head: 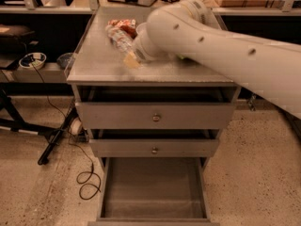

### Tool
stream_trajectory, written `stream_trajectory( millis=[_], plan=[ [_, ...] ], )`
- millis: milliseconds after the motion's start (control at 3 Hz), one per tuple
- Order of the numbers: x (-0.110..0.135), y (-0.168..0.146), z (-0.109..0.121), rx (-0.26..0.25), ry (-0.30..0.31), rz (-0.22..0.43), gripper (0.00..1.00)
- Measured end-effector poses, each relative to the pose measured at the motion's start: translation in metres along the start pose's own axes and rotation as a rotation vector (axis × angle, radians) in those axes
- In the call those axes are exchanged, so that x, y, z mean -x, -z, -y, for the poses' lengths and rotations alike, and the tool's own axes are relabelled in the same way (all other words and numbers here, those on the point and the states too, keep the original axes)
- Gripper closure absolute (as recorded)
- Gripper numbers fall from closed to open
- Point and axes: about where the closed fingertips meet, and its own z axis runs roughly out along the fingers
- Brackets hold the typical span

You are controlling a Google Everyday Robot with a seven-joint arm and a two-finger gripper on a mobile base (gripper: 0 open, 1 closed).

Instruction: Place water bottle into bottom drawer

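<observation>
The water bottle point(118, 39), clear with a pale label, is at the back left of the cabinet top point(99, 69), slanting from the red snack packet towards the front. My gripper point(132, 59) is at the bottle's near end, and the bottle has been moving along with it. The arm reaches in from the right across the cabinet top. The bottom drawer point(153, 211) is pulled open below, and its grey inside has nothing in it.
A red snack packet point(123, 24) lies behind the bottle. A greenish thing point(180, 57) peeks out from under the arm. The two upper drawers point(156, 117) with round knobs are closed. A bowl point(32, 60) sits on a low shelf at left. Cables point(88, 180) and stand legs lie on the floor at left.
</observation>
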Motion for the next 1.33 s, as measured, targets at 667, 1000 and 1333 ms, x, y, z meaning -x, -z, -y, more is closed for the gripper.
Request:
stream_trajectory(
  millis=[667, 1000, 1333],
  plan=[
    [-0.033, 0.036, -0.003, -0.056, -0.111, 0.014, 1.0],
    [-0.048, 0.063, -0.013, 0.017, -0.139, 0.016, 1.0],
    [-0.058, 0.084, -0.023, 0.128, -0.132, 0.013, 1.0]
  ],
)
